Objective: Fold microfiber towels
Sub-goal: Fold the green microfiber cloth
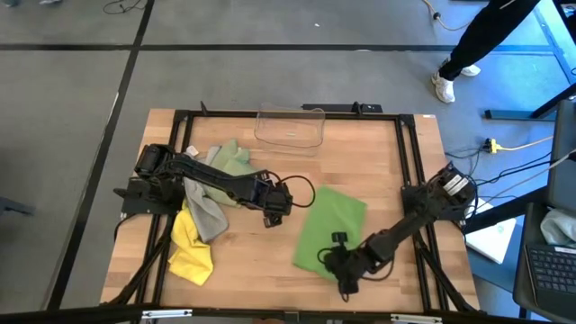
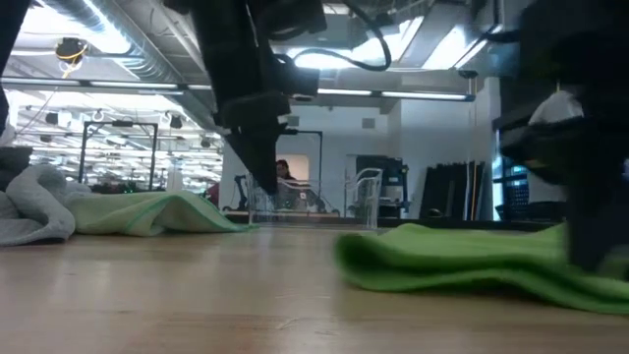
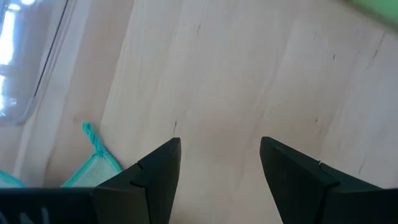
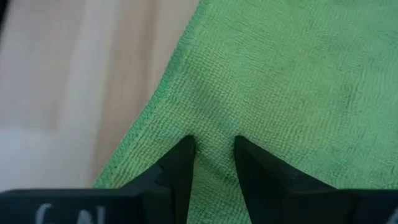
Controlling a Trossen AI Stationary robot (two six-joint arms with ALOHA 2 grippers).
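A bright green towel (image 1: pixel 328 227) lies spread on the wooden table right of centre, and also shows in the low view (image 2: pixel 462 261). A pile at the table's left holds three towels: pale sage (image 1: pixel 232 160), grey (image 1: pixel 205 211) and yellow (image 1: pixel 189 252). My left gripper (image 1: pixel 274 216) hangs open over bare wood between the pile and the green towel, its fingers apart (image 3: pixel 221 155). My right gripper (image 1: pixel 337 263) is down at the green towel's near end. Its fingers stand a little apart (image 4: pixel 212 149), just inside the towel's hemmed edge (image 4: pixel 146 118). My right gripper comes at the bright green towel slanting down from the table's right. Its fingertips (image 4: pixel 185 149) stand close over the cloth beside the hemmed edge. I cannot tell whether they touch it. The towel lies on the table.
A clear plastic bin (image 1: pixel 290 126) stands at the far edge, middle. Black frame rails (image 1: pixel 409 171) run along the table's sides. Bare wood shows between the pile and the green towel. A person's legs (image 1: pixel 468 49) show on the floor beyond the far right corner.
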